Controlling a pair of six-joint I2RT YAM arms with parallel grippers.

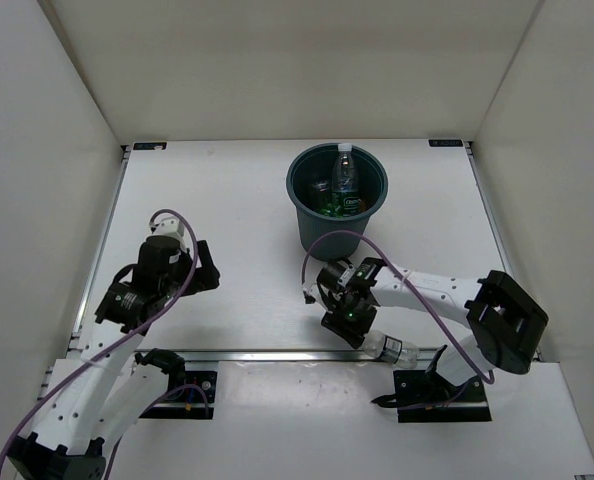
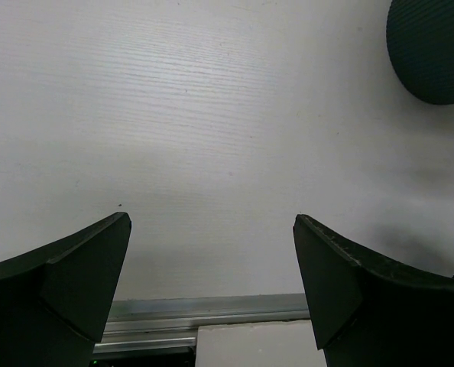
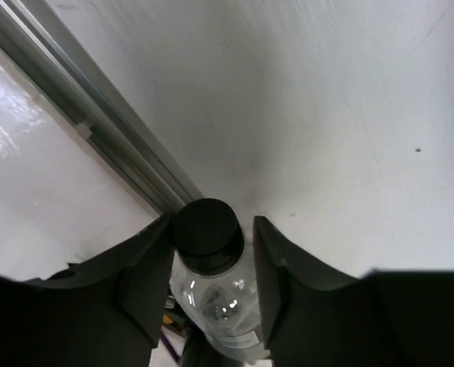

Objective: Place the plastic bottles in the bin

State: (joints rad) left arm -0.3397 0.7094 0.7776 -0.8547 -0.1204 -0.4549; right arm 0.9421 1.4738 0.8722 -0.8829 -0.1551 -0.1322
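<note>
The right tool (image 3: 212, 229) clenches the clear black-capped bottle (image 3: 212, 287) high at its neck; that smooth taper may slip free when lifted; the left tool (image 2: 212, 222) hangs released

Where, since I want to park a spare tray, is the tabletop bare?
Bare: the table from the left wall to the bin, and the middle between left gripper and right gripper. Crowded: the near right edge, around the clear bottle.
</note>
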